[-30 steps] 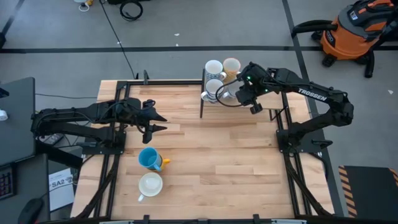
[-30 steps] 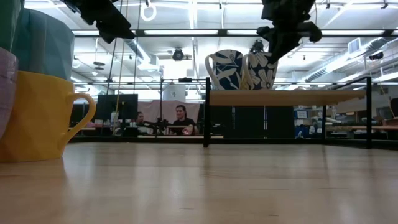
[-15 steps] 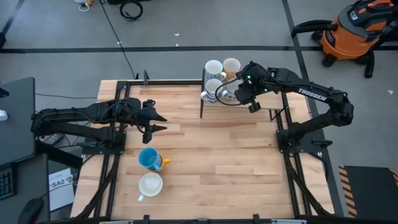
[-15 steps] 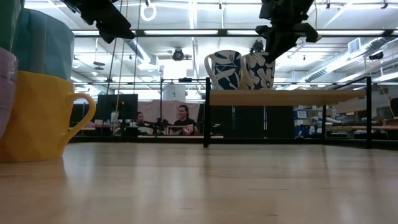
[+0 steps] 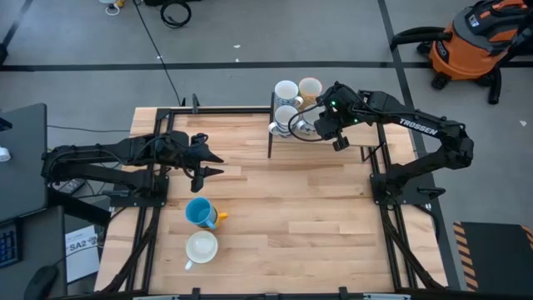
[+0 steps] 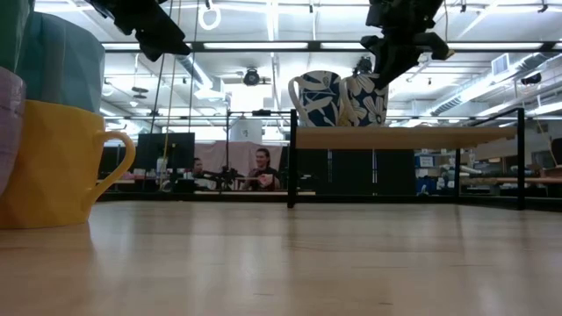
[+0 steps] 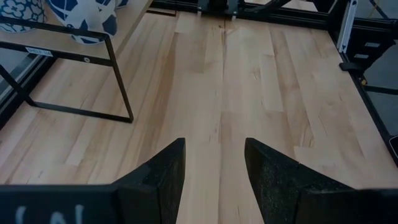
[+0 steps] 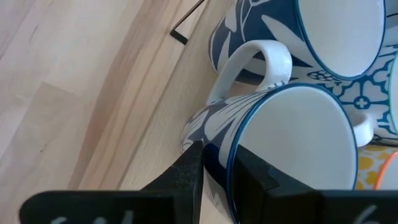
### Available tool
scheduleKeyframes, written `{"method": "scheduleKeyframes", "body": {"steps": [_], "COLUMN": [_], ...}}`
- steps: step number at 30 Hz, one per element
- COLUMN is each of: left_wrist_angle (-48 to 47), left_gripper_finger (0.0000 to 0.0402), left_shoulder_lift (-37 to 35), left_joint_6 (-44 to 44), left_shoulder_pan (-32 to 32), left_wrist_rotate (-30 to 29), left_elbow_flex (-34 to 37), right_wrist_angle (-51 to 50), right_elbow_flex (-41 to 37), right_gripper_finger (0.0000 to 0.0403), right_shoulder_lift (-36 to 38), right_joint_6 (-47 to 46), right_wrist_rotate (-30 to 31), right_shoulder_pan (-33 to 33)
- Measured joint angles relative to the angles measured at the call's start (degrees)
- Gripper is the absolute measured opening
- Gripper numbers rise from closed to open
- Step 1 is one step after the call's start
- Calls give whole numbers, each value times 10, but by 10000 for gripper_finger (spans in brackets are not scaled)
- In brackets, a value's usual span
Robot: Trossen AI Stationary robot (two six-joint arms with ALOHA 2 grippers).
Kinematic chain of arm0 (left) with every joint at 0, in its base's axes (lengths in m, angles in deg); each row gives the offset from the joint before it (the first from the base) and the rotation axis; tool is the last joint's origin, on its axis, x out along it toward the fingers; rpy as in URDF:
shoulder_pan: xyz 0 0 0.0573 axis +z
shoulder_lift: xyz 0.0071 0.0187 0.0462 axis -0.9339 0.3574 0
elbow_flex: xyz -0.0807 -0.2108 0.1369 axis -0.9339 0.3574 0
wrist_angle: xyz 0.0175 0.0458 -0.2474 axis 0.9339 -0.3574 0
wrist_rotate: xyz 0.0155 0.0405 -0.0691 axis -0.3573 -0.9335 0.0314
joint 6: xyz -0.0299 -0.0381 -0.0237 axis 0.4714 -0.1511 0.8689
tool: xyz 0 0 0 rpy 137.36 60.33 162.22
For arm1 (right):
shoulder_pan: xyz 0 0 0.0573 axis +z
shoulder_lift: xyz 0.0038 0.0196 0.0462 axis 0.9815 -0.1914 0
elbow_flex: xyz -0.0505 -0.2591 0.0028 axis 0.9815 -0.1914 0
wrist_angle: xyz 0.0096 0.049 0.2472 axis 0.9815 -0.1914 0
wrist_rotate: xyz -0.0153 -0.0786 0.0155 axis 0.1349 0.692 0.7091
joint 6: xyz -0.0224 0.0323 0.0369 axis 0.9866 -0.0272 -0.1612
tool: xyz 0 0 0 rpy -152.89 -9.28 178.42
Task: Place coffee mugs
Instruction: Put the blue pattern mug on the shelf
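Several coffee mugs stand on a raised wooden shelf (image 6: 395,138) at the table's far edge. Among them are one with a yellow pattern (image 5: 286,90) and two with a blue-and-white leaf pattern (image 6: 318,98). My right gripper (image 8: 216,177) hangs over the shelf, pointing steeply down. Its fingers are slightly parted, one inside and one outside the near patterned mug's wall (image 8: 214,158). That mug (image 8: 280,143) stands upright on the shelf. I see no hold on it. My left gripper (image 5: 215,164) waits open above the table's left side.
A bright blue mug (image 5: 198,212) stacked on a yellow one and a mug with a white inside stacked on a purple one stand on the table near its front left. The yellow mug (image 6: 53,167) stands very close in the low view. The shelf's black legs (image 5: 270,137) stand on the wood, with bare tabletop (image 5: 316,217) in the middle.
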Motion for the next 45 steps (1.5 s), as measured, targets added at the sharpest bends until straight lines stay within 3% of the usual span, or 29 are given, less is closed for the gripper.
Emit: {"method": "scheduleKeyframes", "body": {"steps": [14,36,45], "left_wrist_angle": [0,0,0], "left_gripper_finger": [172,172,172], "left_shoulder_lift": [0,0,0], "left_joint_6": [1,1,1], "left_shoulder_pan": [0,0,0], "left_wrist_rotate": [0,-6,-6], "left_elbow_flex": [0,0,0], "right_wrist_angle": [2,12,39], "right_elbow_flex": [0,0,0], "right_gripper_finger": [108,201,208], "right_shoulder_lift": [0,0,2], "right_joint_6": [0,0,5], "right_wrist_rotate": [0,2,100], "right_shoulder_pan": [0,0,0]}}
